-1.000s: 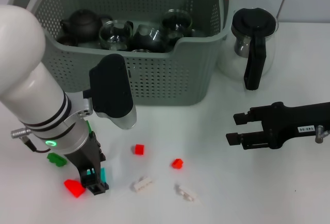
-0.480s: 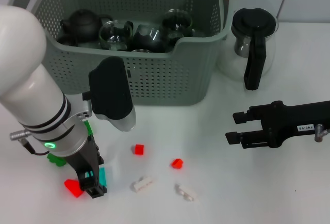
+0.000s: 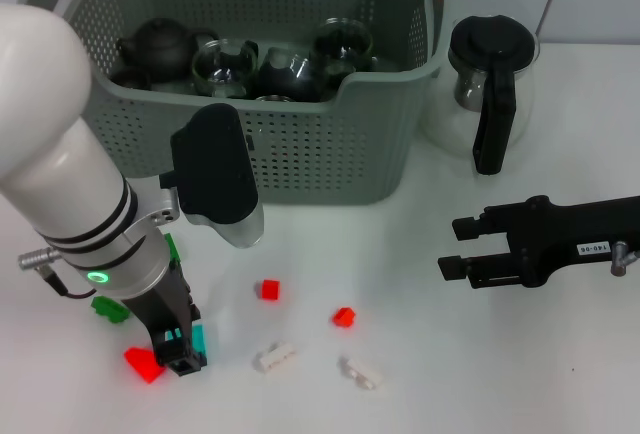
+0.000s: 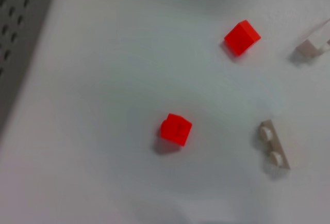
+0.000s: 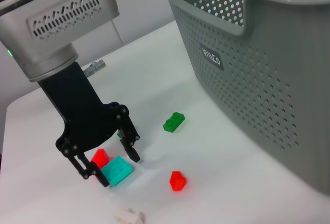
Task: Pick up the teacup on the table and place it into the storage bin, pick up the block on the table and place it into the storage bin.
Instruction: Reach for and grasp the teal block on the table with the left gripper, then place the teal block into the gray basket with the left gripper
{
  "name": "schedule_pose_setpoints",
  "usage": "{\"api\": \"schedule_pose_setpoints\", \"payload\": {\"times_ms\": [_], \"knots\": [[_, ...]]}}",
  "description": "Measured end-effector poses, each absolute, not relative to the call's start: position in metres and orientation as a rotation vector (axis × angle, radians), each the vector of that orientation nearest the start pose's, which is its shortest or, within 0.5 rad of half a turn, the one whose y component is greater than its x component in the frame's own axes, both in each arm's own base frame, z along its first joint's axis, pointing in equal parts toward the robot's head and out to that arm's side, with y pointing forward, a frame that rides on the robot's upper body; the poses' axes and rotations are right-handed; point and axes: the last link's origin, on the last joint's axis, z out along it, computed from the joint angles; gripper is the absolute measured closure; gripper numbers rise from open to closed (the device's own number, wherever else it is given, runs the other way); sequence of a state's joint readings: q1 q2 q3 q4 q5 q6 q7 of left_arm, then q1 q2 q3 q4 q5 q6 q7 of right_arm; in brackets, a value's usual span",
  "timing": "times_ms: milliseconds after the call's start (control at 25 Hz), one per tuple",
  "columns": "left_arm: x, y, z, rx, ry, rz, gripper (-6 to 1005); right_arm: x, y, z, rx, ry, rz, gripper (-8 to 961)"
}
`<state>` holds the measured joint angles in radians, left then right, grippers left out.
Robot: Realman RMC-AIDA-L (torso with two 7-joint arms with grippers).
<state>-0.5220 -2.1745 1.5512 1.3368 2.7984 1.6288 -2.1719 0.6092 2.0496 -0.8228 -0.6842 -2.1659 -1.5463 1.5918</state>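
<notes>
Left hand (image 5: pixel 111 164): mine, low over the tabletop (image 3: pixel 420 364), fingers spread either side of the teal block (image 5: pixel 116 171) so they can close on it; not pinching yet.
Teal block: flat on the tabletop between my fingers, a red block (image 5: pixel 99 157) just beside it.
Storage bin (image 3: pixel 330 144): behind my left arm, already holding dark teapots and glass cups; the block goes there.
Teacup: I see none on the tabletop.
Right hand (image 3: pixel 452 249): parked near the glass pitcher (image 3: pixel 490 84), fingers spread, holding nothing.
</notes>
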Motion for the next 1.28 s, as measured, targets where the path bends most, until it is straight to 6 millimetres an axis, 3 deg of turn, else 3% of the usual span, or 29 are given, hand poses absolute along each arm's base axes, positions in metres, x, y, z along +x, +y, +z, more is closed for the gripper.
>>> {"api": "schedule_pose_setpoints", "payload": {"times_ms": [80,280,520,680,840,1080,1120,1160,1280], "knots": [[-0.206,0.310,-0.043,-2.832,-0.393,0.959,367,0.253,0.340,-0.011,-2.917,0.746,0.377,254],[-0.206,0.311,-0.043,-2.828,-0.403,0.962,576,0.253,0.339,-0.012,-2.919,0.751,0.379,254],[-0.205,0.310,-0.041,-2.825,-0.415,0.959,591,0.253,0.338,-0.012,-2.920,0.751,0.379,253],[-0.194,0.310,-0.029,-2.863,-0.453,0.877,601,0.253,0.338,-0.012,-2.923,0.751,0.381,253],[-0.175,0.314,0.000,-2.965,-0.498,0.640,604,0.253,0.338,-0.012,-2.925,0.747,0.381,252],[-0.152,0.326,0.056,-3.093,-0.576,0.087,604,0.252,0.339,-0.012,-2.924,0.738,0.379,252],[-0.152,0.326,0.056,-3.093,-0.576,0.087,604,0.252,0.339,-0.012,-2.925,0.737,0.379,252],[-0.143,0.331,0.069,-3.098,-0.544,-0.121,604,0.251,0.339,-0.012,-2.926,0.737,0.380,252],[-0.133,0.336,0.080,-3.082,-0.497,-0.295,604,0.251,0.339,-0.012,-2.931,0.734,0.381,252]]}}
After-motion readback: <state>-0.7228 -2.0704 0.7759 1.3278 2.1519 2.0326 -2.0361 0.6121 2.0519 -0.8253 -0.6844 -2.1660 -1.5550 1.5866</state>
